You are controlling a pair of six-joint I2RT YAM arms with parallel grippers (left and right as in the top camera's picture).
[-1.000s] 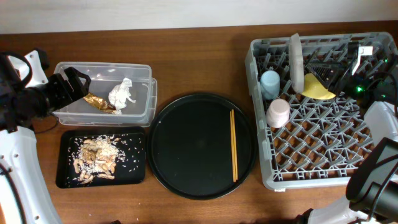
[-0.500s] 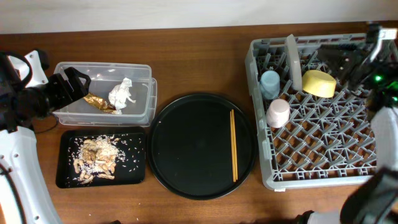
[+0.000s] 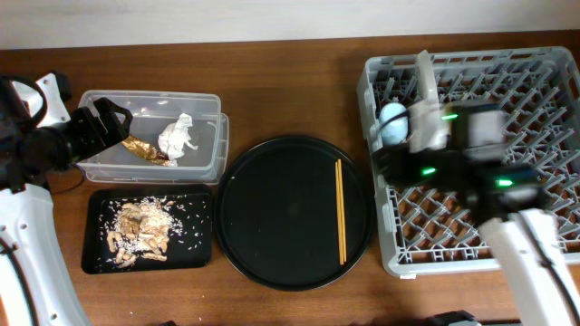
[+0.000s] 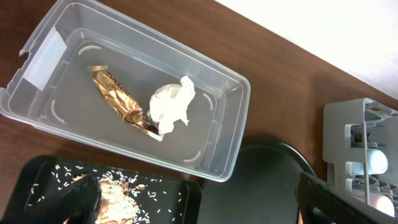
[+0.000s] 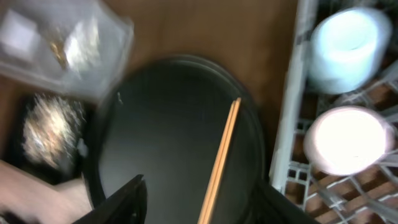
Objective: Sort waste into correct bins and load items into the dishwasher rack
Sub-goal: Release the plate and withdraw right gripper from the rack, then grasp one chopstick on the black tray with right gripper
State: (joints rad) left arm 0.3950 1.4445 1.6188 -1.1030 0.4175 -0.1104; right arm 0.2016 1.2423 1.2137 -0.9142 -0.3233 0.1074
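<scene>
Over the left side of the dishwasher rack (image 3: pixel 544 72), the right arm (image 3: pixel 471 154) is now seen, where half a second ago it was held at the rack's far right corner. The yellow bowl, then lying in the rack's rear rows, is hidden beneath the arm in the overhead view and is judged to have been left there. The right gripper (image 5: pixel 199 208) is carried empty, its fingers spread apart, and is pointed at the chopsticks (image 3: pixel 340 210), which lie on the round black tray (image 3: pixel 272 235) just left of the rack. The blue cup (image 3: pixel 391 118) and pink cup (image 5: pixel 348 140) are stood in the rack's left columns, with the plate (image 3: pixel 428 77) upright beside them. Well to the left of the rack, the left gripper (image 4: pixel 205 205) is held parted and empty above the clear tub (image 4: pixel 230 124), in which the tissue (image 4: pixel 171 106) and foil wrapper (image 4: pixel 118 93) are lodged. The food scraps (image 3: pixel 140 226) are spread in the flat black tray (image 3: pixel 95 258). Only the chopsticks are judged to be left for loading.
</scene>
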